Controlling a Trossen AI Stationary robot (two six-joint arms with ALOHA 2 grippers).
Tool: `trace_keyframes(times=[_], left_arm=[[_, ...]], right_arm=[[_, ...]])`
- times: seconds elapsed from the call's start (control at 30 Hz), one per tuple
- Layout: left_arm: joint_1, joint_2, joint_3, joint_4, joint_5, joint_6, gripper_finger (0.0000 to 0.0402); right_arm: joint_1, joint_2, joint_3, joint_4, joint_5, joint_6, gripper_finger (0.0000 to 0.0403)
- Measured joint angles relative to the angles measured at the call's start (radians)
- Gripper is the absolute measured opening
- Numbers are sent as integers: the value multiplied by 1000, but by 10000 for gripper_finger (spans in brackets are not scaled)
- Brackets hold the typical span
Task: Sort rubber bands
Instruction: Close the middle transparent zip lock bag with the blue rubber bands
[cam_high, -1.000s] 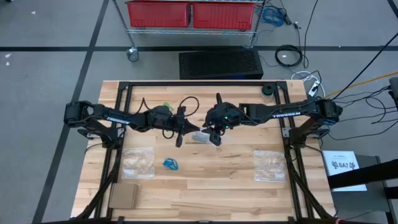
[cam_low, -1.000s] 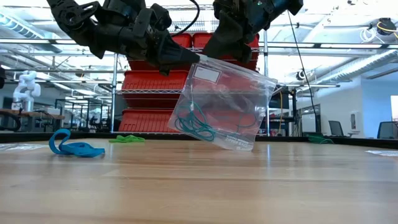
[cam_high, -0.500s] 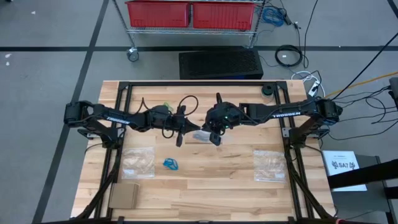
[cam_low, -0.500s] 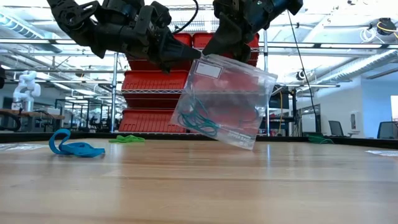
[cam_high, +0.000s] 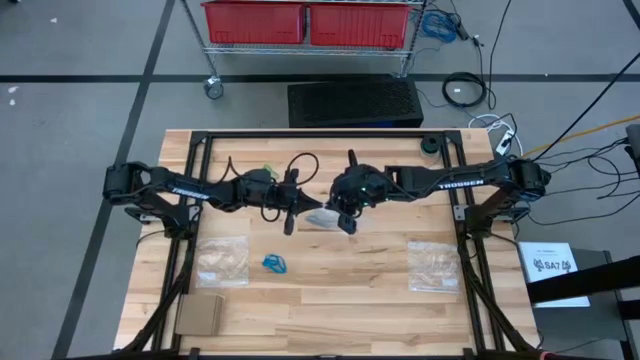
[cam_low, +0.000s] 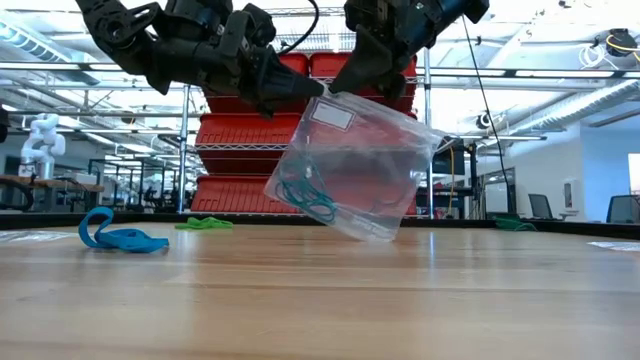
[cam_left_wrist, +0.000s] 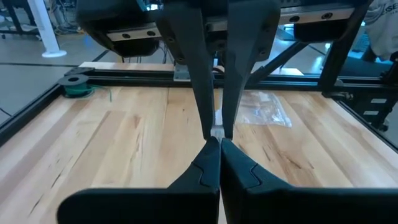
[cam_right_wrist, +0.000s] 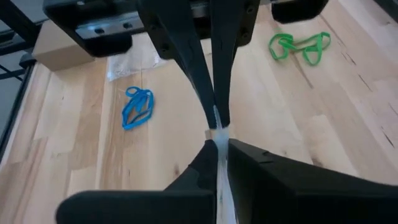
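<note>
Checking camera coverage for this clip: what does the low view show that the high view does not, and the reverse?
Only the low view shows the teal rubber bands inside the clear bag held up off the table.

Only the high view shows two more clear bags lying flat in full, and a cardboard box.

Both show the left gripper and right gripper shut on the bag's top edge, plus the blue rubber bands on the table.

**Four cameras, one table**

The high view looks straight down on the whole table (cam_high: 330, 300). The low view sits at table-top height, facing level across to red bins (cam_low: 240, 130). Each wrist view looks along its own fingers, close above the boards. The blue bands (cam_low: 115, 235) appear in the high, low and right wrist views.
</note>
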Motion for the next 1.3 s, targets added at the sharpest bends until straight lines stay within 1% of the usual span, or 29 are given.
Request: trace_keyframes(times=[0.37,0.87,1.3], left_arm=[[12,-17,-1,30,-2,0,0],[41,-27,-1,36,-2,-2,0],[41,-60,0,28,-2,-3,0]], right_arm=[[1,-1,0,-130,18,29,0],[66,0,-1,-263,25,91,1],[67,0,-1,-384,27,126,1]])
